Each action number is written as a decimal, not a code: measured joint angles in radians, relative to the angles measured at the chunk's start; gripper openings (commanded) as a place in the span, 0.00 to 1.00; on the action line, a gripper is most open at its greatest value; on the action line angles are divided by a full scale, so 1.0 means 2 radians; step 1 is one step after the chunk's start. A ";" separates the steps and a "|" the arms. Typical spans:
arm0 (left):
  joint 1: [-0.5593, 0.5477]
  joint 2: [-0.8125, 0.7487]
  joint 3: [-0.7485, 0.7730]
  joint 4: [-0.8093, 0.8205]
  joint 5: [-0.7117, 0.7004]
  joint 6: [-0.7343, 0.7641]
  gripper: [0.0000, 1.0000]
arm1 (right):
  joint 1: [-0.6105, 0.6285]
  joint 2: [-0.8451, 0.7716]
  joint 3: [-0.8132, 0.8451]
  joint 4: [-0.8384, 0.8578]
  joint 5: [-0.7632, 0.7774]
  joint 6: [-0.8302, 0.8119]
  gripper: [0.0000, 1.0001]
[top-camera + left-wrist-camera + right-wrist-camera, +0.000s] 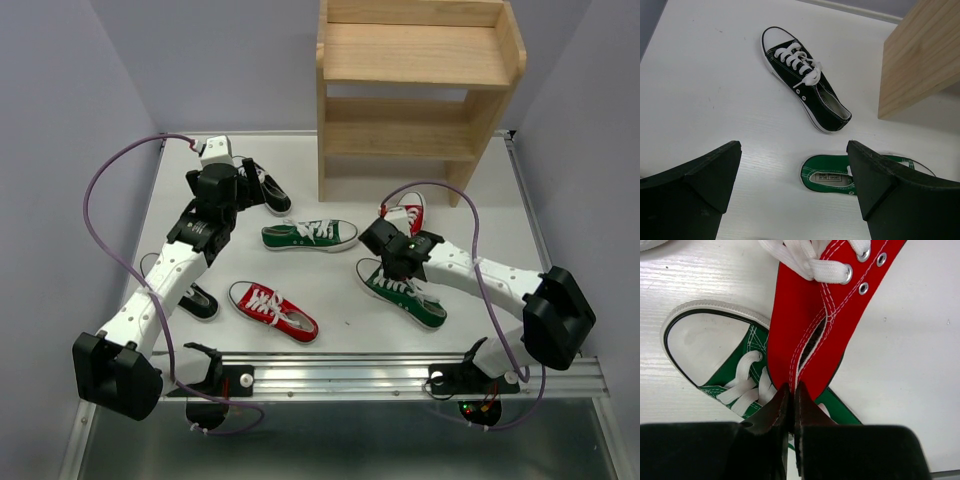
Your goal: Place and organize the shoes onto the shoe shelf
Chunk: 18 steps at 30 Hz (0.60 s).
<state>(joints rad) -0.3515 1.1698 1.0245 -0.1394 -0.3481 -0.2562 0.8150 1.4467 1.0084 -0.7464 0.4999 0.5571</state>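
Note:
My right gripper [392, 232] is shut on the heel of a red shoe [409, 211] and holds it over a green shoe [403, 293]. In the right wrist view the pinched red shoe [830, 315] hangs above the green shoe's laces, with the gripper [792, 390] closed on its heel edge. My left gripper [228, 190] is open and empty, above the table beside a black shoe [266, 188]. In the left wrist view the gripper [792, 170] is wide open over the second green shoe's heel [832, 175], and the black shoe [805, 92] lies beyond. The wooden shoe shelf [420, 90] stands at the back with both tiers bare.
A second green shoe [310, 234] lies mid-table, a second red shoe [272, 310] near the front, and a second black shoe [196, 301] partly under my left arm. The shelf's side panel [920, 55] is close on the left gripper's right. Purple cables loop by both arms.

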 measured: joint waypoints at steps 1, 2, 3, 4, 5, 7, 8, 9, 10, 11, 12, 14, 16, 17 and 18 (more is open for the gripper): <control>0.000 0.000 0.000 0.000 0.000 0.000 0.99 | 0.000 0.000 -0.004 0.004 0.001 -0.002 0.01; 0.000 0.000 0.000 0.000 0.000 0.000 0.99 | 0.000 0.000 -0.007 0.008 0.001 -0.003 0.01; 0.000 0.000 0.000 0.000 0.000 0.000 0.99 | 0.001 -0.002 -0.011 0.013 0.002 -0.007 0.01; 0.000 0.000 0.000 0.000 0.001 0.000 0.99 | 0.002 -0.005 -0.016 0.017 0.003 -0.010 0.01; 0.000 0.000 0.000 0.000 0.001 0.000 0.99 | 0.003 -0.009 -0.021 0.023 0.005 -0.013 0.01; 0.000 0.000 0.000 0.000 0.002 0.000 0.99 | 0.004 -0.011 -0.026 0.028 0.008 -0.018 0.01; 0.000 0.000 0.000 0.000 0.002 0.000 0.99 | 0.004 -0.012 -0.027 0.031 0.010 -0.021 0.03; 0.000 0.000 0.000 0.000 0.003 0.000 0.99 | 0.004 -0.012 -0.028 0.033 0.010 -0.023 0.10; 0.000 0.001 0.000 0.000 0.004 0.000 0.99 | 0.004 -0.012 -0.029 0.035 0.010 -0.025 0.32; 0.000 0.002 0.000 0.000 0.004 0.000 0.99 | 0.003 -0.012 -0.030 0.038 0.011 -0.029 0.47; 0.000 0.003 0.000 0.000 0.004 0.000 0.99 | 0.001 -0.013 -0.031 0.042 0.010 -0.029 0.56; 0.000 0.005 0.000 0.000 0.005 0.000 0.99 | -0.003 -0.013 -0.039 0.060 0.005 -0.037 0.73; 0.000 0.006 0.000 0.000 0.007 -0.001 0.99 | -0.011 -0.013 -0.046 0.072 0.004 -0.038 0.74; 0.000 0.006 0.000 0.000 0.007 -0.002 0.99 | -0.015 -0.013 -0.048 0.074 0.003 -0.038 0.74; 0.000 0.006 0.000 0.000 0.008 -0.002 0.99 | -0.018 -0.013 -0.051 0.077 0.002 -0.037 0.74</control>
<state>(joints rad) -0.3515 1.1820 1.0248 -0.1394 -0.3328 -0.2604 0.7795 1.4200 0.9073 -0.5922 0.5049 0.4828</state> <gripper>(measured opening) 0.986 0.734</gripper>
